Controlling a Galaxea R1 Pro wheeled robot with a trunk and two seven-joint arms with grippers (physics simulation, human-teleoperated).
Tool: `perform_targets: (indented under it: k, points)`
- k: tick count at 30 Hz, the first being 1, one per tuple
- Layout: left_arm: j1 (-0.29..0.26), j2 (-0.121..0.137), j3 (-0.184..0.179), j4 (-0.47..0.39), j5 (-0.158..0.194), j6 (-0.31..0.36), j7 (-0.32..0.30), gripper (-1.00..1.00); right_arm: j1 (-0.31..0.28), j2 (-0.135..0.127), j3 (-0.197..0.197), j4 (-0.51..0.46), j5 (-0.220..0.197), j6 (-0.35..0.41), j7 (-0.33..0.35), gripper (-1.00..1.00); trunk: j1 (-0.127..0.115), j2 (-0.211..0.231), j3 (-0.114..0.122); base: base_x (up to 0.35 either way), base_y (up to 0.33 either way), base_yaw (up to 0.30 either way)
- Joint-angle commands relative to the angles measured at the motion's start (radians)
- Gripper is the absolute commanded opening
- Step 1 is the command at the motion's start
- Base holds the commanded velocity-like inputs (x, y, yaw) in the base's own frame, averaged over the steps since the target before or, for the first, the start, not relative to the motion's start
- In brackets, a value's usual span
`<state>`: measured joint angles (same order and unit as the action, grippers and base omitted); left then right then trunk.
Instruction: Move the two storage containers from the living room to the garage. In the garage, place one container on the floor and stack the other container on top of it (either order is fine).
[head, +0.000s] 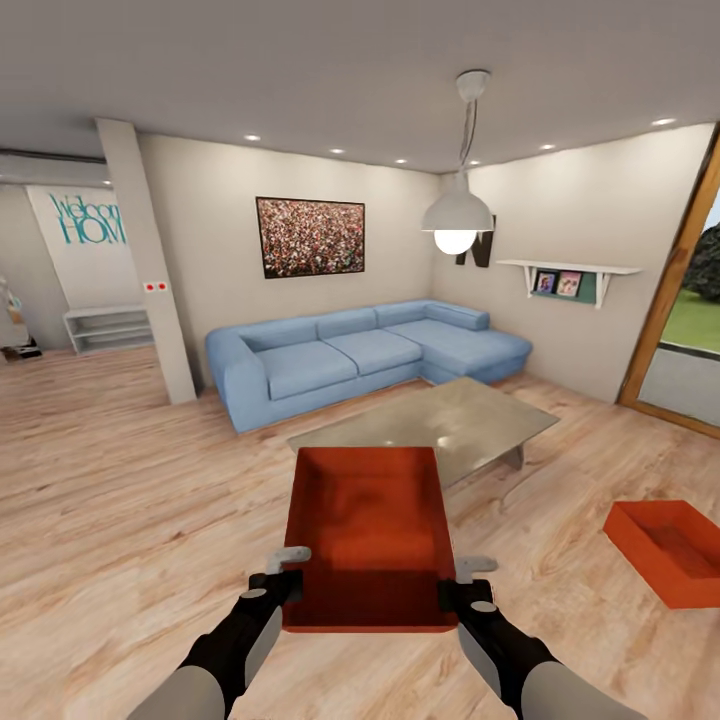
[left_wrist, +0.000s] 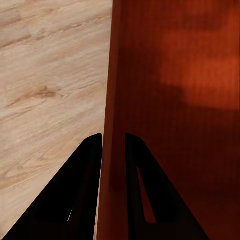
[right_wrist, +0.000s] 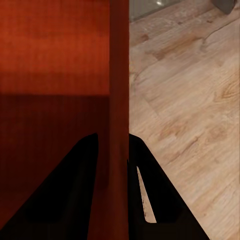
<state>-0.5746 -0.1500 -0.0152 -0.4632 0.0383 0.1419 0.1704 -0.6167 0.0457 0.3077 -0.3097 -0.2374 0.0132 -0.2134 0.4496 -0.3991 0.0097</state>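
Room: the living room, with a light wood-plank floor (head: 120, 480), beige walls and a wood-framed glass door (head: 680, 300) at the right.
Held bin: a red-orange open bin (head: 368, 535) hangs in the air in front of the robot, above the planks and level, its far end just short of the near edge of the coffee table (head: 440, 425).
Left gripper: the left gripper (head: 283, 578) is clenched on the bin's left wall near its near corner; in the left wrist view its two dark fingers (left_wrist: 80, 185) straddle the thin wall, one outside over the planks, one inside the bin (left_wrist: 190, 100).
Right gripper: the right gripper (head: 458, 585) grasps the bin's right wall near the near corner; in the right wrist view one finger (right_wrist: 75, 185) sits inside the bin (right_wrist: 60, 60) and the other outside, the wall pinched between them.
Second bin: a matching bin (head: 668, 548) lies on the planks at the right, well apart from the held one and right of the table, cut off by the picture's edge.
Sofa: a blue sectional sofa (head: 350, 355) stands beyond the table against the far wall.
Other: a framed picture (head: 310, 236) hangs above the sofa, a white lamp (head: 457, 215) hangs over the table, a wall shelf (head: 570, 270) is on the right wall.
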Motion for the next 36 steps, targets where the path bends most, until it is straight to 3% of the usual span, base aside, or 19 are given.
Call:
perform_targets:
  k: [1,36]
  points:
    - [-0.001,0.0,0.021,-0.006,-0.015,0.007,0.017,-1.0,0.0,0.0,-0.007,0.0,-0.02,0.001,0.0,-1.0,0.0,-0.001,0.0,0.0,0.0,0.269]
    - [-0.001,0.006,0.021,-0.008,-0.015,0.007,0.017,-1.0,0.0,0.0,-0.007,0.0,-0.019,0.001,0.0,-1.0,0.0,-0.001,0.0,0.0,0.0,0.269]
